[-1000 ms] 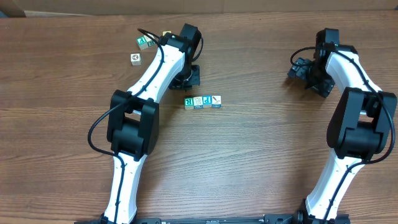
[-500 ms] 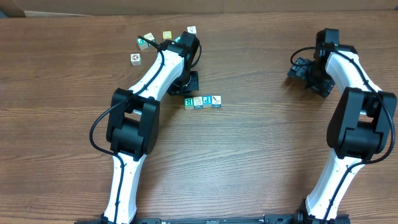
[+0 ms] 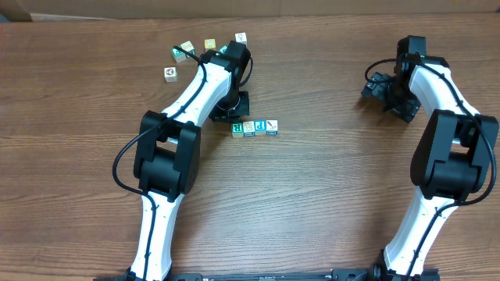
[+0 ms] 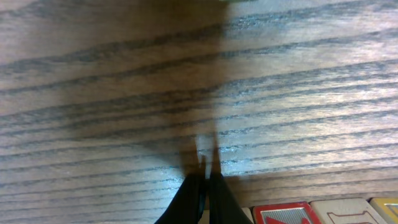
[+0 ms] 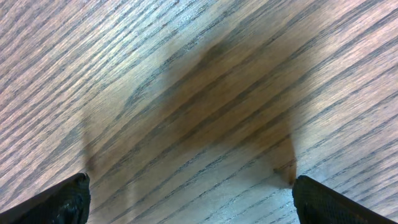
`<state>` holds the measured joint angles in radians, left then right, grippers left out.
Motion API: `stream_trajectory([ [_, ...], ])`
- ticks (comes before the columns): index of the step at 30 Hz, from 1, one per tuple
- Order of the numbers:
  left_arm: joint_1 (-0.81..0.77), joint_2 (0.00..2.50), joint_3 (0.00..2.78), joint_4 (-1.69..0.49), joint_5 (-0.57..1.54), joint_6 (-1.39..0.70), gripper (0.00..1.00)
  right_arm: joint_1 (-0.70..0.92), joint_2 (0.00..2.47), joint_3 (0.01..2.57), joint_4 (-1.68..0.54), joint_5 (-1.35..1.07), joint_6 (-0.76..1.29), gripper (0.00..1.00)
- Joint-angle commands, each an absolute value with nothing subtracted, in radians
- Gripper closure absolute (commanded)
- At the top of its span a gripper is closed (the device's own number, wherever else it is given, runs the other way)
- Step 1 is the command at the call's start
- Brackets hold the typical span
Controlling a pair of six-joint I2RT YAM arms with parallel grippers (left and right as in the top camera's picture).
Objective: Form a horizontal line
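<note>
A brown wood-grain bench (image 3: 328, 195) fills the frame, with a beige strip (image 3: 312, 6) along the top edge. The straight row of four tiny wooden letter cubes (image 3: 255, 127) lies near the centre. Just above it the left gripper (image 4: 203, 180) is pinched closed and empty. The right gripper (image 5: 189, 199), at upper right, gapes wide.

Left arm (image 3: 191, 94) and right arm (image 3: 445, 82) had white shells, black joints. A black cable (image 3: 115, 168) ran along each; fingers (image 5: 68, 199) looked black, though blurred.
</note>
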<state>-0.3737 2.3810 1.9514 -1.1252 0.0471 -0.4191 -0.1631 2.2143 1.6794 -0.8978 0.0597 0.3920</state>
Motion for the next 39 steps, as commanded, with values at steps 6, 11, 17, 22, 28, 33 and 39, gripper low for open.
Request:
stream_trajectory([
  [6,-0.382,2.383,1.933,-1.145,0.057,-0.434,0.96,-0.166,2.175,1.699,-0.894,0.066,0.392,0.00],
  [11,-0.381,2.383,1.933,-1.111,0.043,-0.434,0.96,-0.166,2.175,1.699,-0.894,0.066,0.392,0.00],
  [17,-0.321,2.381,1.943,-1.109,0.054,-0.476,0.96,-0.166,2.175,1.699,-0.894,0.066,0.392,0.00],
  [22,-0.261,2.381,1.943,-1.209,0.078,-0.476,0.96,-0.166,2.175,1.699,-0.894,0.066,0.392,0.00],
  [28,-0.260,2.381,1.943,-1.322,0.080,-0.448,0.96,-0.166,2.175,1.699,-0.894,0.066,0.392,0.00],
  [33,-0.294,2.381,1.943,-1.350,0.079,-0.437,0.96,-0.166,2.175,1.699,-0.894,0.066,0.392,0.00],
  [39,-0.340,2.381,1.943,-1.309,0.065,-0.437,0.96,-0.166,2.175,1.699,-0.894,0.066,0.392,0.00],
])
